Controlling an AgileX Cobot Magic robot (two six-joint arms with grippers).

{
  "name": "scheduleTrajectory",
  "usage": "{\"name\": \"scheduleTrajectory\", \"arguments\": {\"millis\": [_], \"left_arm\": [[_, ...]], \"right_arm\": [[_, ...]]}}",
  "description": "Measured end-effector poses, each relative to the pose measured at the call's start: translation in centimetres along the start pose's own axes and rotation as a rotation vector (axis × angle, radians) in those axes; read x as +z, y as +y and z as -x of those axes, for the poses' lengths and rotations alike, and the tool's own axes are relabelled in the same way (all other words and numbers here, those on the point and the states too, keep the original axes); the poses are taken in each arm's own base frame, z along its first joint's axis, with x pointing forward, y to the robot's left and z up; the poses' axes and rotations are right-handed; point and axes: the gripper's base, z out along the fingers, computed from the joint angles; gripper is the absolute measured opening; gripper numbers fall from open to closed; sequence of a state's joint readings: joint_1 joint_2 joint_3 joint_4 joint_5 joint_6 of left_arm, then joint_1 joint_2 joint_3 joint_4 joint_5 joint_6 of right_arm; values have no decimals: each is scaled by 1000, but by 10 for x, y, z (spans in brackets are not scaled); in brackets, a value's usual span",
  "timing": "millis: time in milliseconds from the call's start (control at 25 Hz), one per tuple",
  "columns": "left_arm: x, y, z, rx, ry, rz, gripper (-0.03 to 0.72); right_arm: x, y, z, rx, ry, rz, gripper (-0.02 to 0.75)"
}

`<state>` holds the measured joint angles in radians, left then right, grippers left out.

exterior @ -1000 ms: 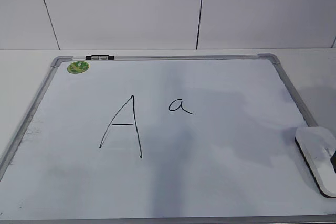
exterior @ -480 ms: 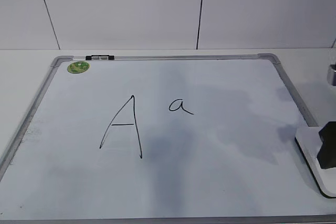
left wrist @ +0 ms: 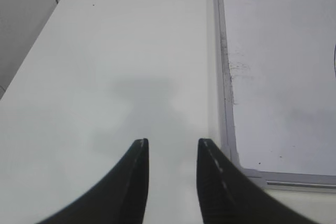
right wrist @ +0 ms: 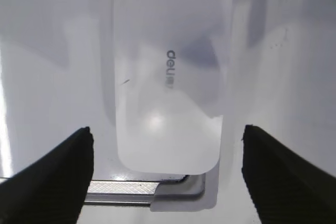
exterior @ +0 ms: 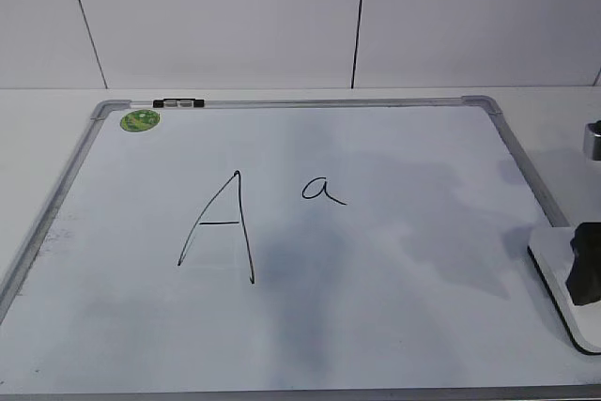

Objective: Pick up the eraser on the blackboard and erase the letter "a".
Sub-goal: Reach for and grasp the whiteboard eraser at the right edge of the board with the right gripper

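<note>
The white eraser point(exterior: 563, 284) lies at the blackboard's point(exterior: 413, 326) front right corner; it fills the right wrist view point(right wrist: 168, 77), grey lettering up. My right gripper point(right wrist: 167, 153) is open wide just above it, one finger on each side of its near end, not touching. In the exterior view the gripper point(exterior: 587, 265) shows as a dark block over the eraser. The small letter "a" point(exterior: 322, 191) sits mid-board, right of a large capital "A" point(exterior: 221, 227). My left gripper point(left wrist: 172, 153) is open and empty over the bare table, left of the board point(left wrist: 283, 77).
A green sticker point(exterior: 139, 120) and a small black-and-white marker point(exterior: 177, 102) sit at the board's far left corner. The board's grey frame corner point(right wrist: 178, 190) lies under the eraser's near end. A white wall stands behind the table.
My right gripper has come into the exterior view from the right and lowered over the eraser. The eraser, board and letters have not moved.
</note>
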<state>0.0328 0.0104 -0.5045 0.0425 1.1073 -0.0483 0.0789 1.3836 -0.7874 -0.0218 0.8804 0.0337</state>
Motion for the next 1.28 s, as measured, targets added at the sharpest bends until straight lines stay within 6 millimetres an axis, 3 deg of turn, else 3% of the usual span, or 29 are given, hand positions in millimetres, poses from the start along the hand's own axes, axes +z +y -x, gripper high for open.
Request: {"name": "scheduleTrajectory", "arguments": {"millis": [360, 720, 1280], "left_arm": [[0, 0, 0, 0, 0, 0, 235], [0, 0, 0, 0, 0, 0, 235], [0, 0, 0, 0, 0, 0, 235]], "right_arm": [[4, -2, 7, 22, -29, -19, 681], [18, -1, 36, 26, 48, -27, 681], [40, -1, 40, 41, 133, -32, 680]]}}
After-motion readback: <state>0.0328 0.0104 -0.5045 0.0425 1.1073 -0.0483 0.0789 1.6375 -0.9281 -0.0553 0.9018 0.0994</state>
